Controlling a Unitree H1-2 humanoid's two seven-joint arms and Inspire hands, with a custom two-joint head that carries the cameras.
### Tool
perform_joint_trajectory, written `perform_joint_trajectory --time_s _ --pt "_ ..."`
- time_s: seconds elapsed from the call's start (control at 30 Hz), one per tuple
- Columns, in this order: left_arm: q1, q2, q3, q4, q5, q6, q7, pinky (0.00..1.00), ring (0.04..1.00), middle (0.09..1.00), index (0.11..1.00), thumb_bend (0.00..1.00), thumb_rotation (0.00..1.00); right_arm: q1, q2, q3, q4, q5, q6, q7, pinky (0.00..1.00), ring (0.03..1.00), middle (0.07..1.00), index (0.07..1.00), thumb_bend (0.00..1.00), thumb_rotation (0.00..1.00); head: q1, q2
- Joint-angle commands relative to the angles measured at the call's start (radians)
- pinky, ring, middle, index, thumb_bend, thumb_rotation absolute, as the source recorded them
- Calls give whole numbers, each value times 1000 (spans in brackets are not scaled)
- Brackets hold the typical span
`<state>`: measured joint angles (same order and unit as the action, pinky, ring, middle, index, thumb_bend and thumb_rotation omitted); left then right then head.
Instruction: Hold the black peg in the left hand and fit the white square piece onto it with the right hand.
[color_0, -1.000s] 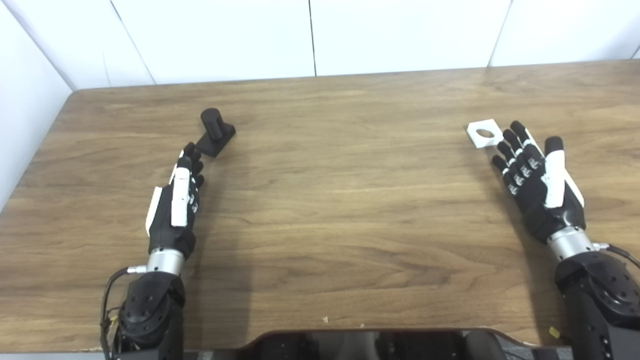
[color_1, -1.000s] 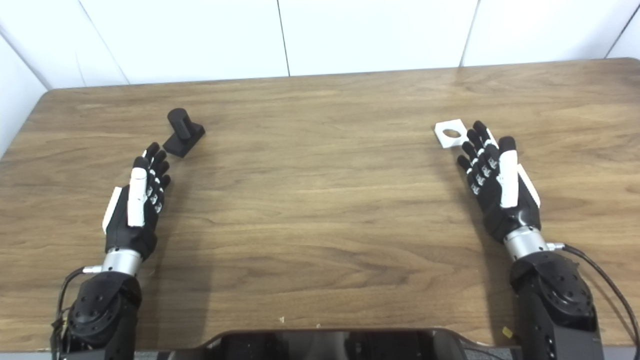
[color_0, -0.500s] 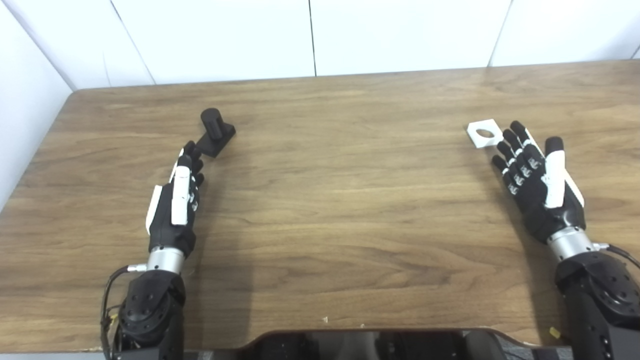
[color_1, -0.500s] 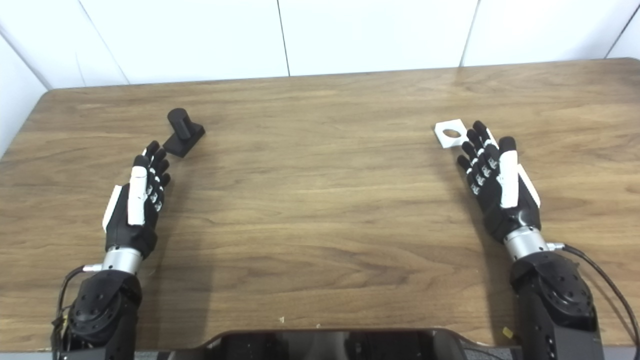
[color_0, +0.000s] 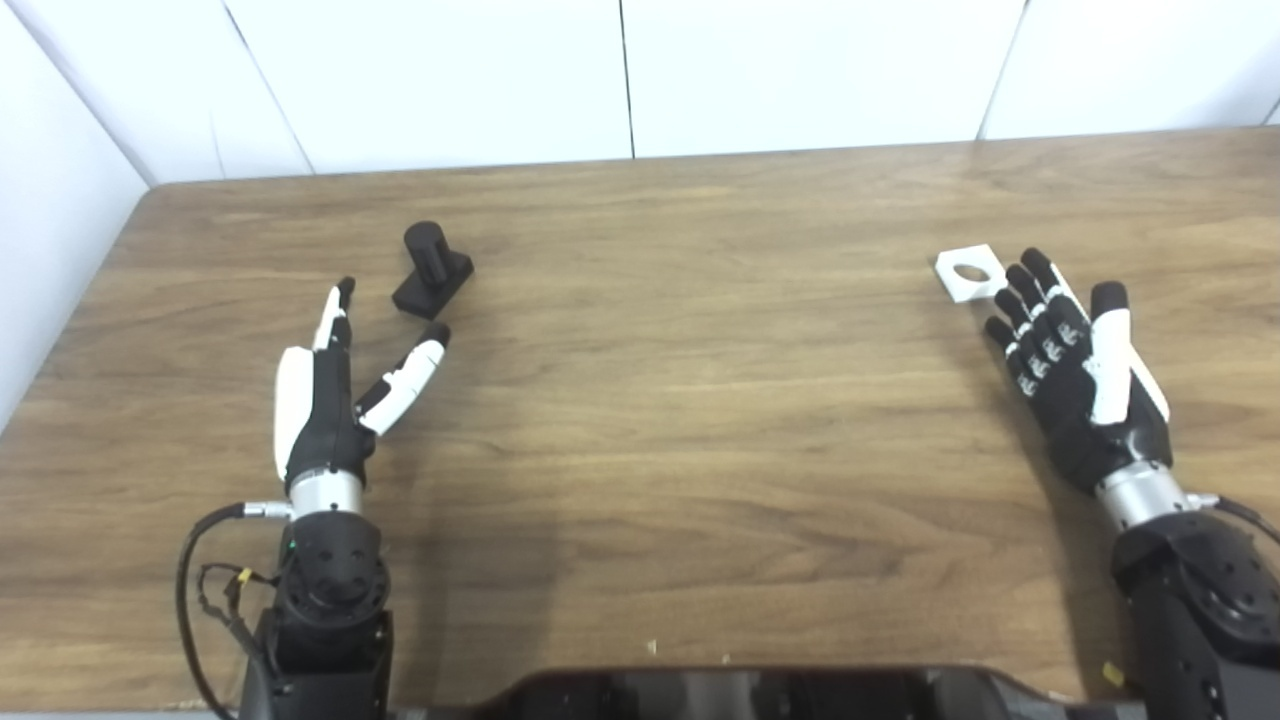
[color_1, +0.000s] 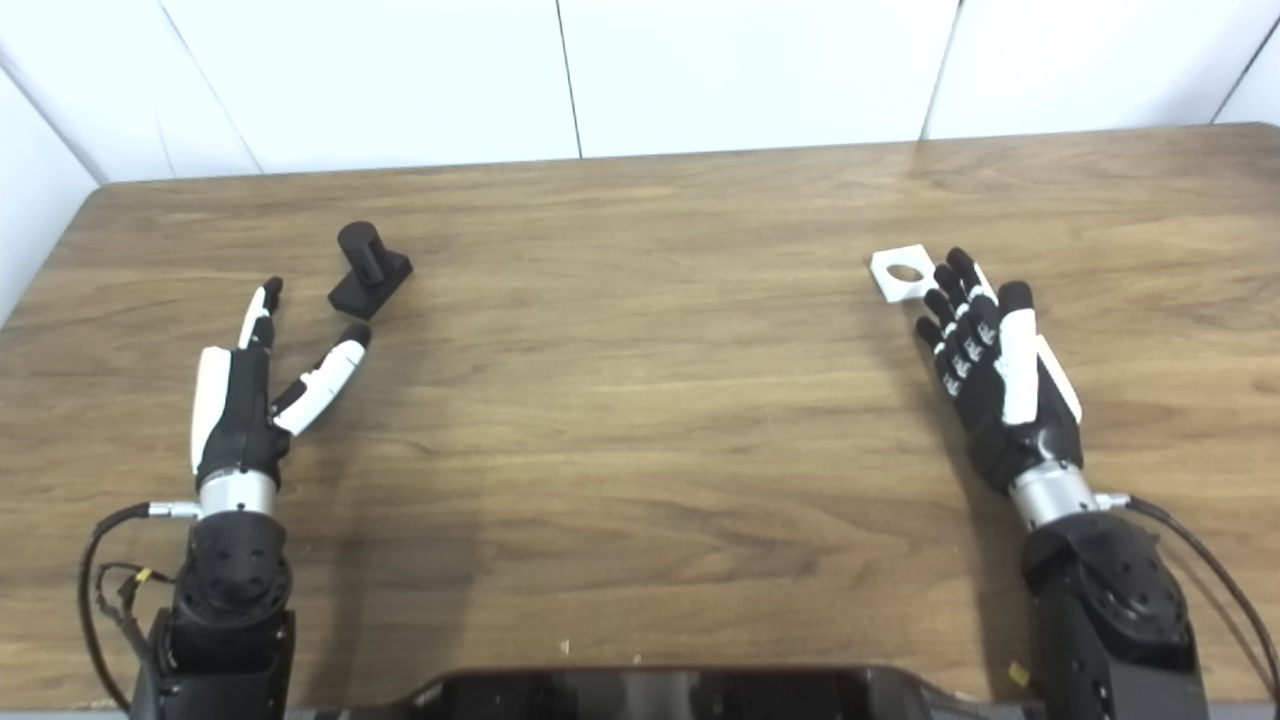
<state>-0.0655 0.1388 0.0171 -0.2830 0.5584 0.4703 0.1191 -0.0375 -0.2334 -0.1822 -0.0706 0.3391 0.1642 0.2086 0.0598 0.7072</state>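
The black peg (color_0: 432, 268), a short cylinder on a square base, stands upright on the wooden table (color_0: 700, 400) at the left. My left hand (color_0: 330, 390) lies just short of it and a little to its left, open, thumb spread toward the peg's base, touching nothing. The white square piece (color_0: 968, 273), flat with a round hole, lies on the table at the right. My right hand (color_0: 1070, 365) is open with its fingers stretched out, the fingertips right beside the piece's near right corner; whether they touch it I cannot tell.
White wall panels (color_0: 620, 70) stand behind the table's far edge, and a wall runs along the left side. A dark part of the robot's body (color_0: 740, 695) fills the bottom middle. A cable (color_0: 215, 600) loops beside my left forearm.
My left hand has turned on its wrist and spread its thumb out toward the peg, drawing back slightly from its base. The right hand, peg and white piece stay put; the picture shifted slightly.
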Motion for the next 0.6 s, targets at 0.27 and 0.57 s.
perform_joint_trajectory --time_s 0.27,0.57 --pt "-108 27 -20 110 247 -9 61 1000 1000 979 881 842 355 -7 -13 0 24 8 -11 14 1000 1000 1000 1000 702 1000 2 -12" --pt "-161 65 -59 227 296 -20 92 1000 1000 969 810 814 349 -8 -18 2 31 8 -16 22 1000 1000 1000 1000 698 1000 1 -25"
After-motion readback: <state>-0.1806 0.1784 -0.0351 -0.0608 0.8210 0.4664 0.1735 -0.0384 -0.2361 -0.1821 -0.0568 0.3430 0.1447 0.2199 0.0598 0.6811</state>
